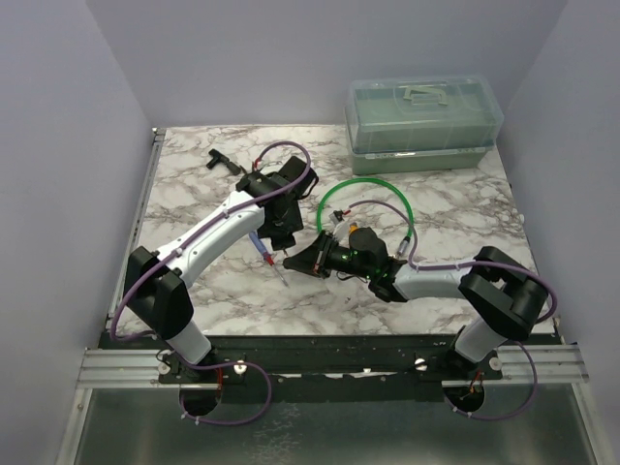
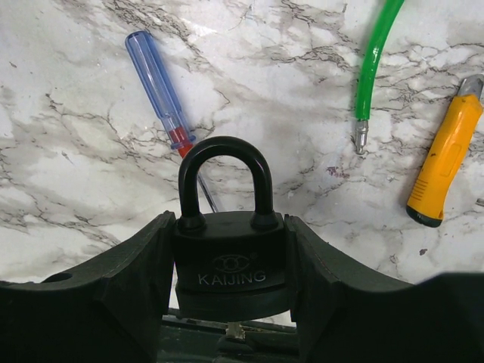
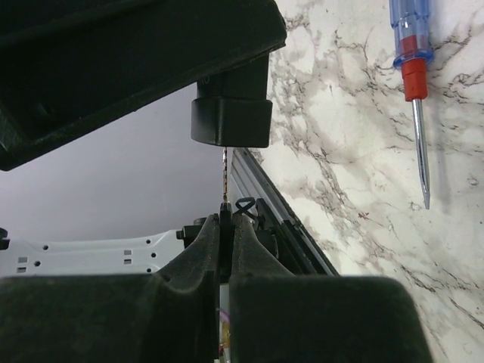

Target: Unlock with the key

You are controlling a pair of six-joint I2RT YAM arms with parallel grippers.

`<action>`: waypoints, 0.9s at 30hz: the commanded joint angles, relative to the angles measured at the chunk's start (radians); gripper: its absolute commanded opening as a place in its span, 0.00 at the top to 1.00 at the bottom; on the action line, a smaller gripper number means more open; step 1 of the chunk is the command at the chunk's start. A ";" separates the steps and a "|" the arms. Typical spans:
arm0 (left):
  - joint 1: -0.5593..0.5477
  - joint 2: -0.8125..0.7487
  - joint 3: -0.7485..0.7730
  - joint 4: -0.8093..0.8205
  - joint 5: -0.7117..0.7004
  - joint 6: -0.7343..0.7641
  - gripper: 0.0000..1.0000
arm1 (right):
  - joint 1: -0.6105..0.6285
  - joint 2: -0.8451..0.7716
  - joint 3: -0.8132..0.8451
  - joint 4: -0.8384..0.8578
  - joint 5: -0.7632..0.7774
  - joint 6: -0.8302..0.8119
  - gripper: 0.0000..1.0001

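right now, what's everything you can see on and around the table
padlock: one, black, clamped in the left claw
key: one, silvery, pinched in the right claw, tip at the padlock's underside
screwdriver: one, blue and red handle, lying near the padlock
cable: one, green, looped mid-table
utility knife: one, yellow-orange, beside the cable's end
box: one, translucent green, far right corner
small tool: one, black, far left; type unclear
table: one, white marble
left claw: one, black
right claw: one, black
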 commanded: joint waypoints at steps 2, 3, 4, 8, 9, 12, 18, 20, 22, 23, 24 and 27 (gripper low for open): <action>-0.024 -0.053 -0.018 0.039 0.080 -0.094 1.00 | -0.013 -0.035 0.050 0.009 0.112 0.019 1.00; -0.024 -0.059 -0.025 0.047 0.081 -0.101 1.00 | -0.013 -0.037 0.049 0.013 0.118 0.024 1.00; -0.025 -0.065 -0.032 0.055 0.085 -0.107 1.00 | -0.013 -0.040 0.047 0.016 0.124 0.027 1.00; -0.025 -0.075 -0.048 0.075 0.095 -0.113 1.00 | -0.018 -0.053 0.050 0.012 0.125 0.031 1.00; -0.025 -0.079 -0.052 0.078 0.097 -0.114 1.00 | -0.019 -0.058 0.049 0.012 0.125 0.030 1.00; -0.025 -0.095 -0.075 0.111 0.117 -0.109 1.00 | -0.021 -0.072 0.059 -0.025 0.137 0.018 1.00; -0.025 -0.122 -0.102 0.158 0.145 -0.079 1.00 | -0.034 -0.089 0.091 -0.107 0.125 -0.021 1.00; -0.025 -0.126 -0.105 0.163 0.142 -0.065 1.00 | -0.038 -0.100 0.091 -0.117 0.119 -0.034 1.00; -0.025 -0.137 -0.110 0.171 0.138 -0.051 1.00 | -0.047 -0.110 0.087 -0.123 0.109 -0.039 1.00; -0.025 -0.144 -0.113 0.177 0.137 -0.045 1.00 | -0.053 -0.114 0.084 -0.127 0.103 -0.041 1.00; -0.024 -0.152 -0.117 0.185 0.136 -0.038 1.00 | -0.060 -0.117 0.083 -0.139 0.096 -0.040 1.00; -0.024 -0.166 -0.126 0.203 0.143 -0.023 1.00 | -0.078 -0.116 0.086 -0.186 0.077 -0.043 1.00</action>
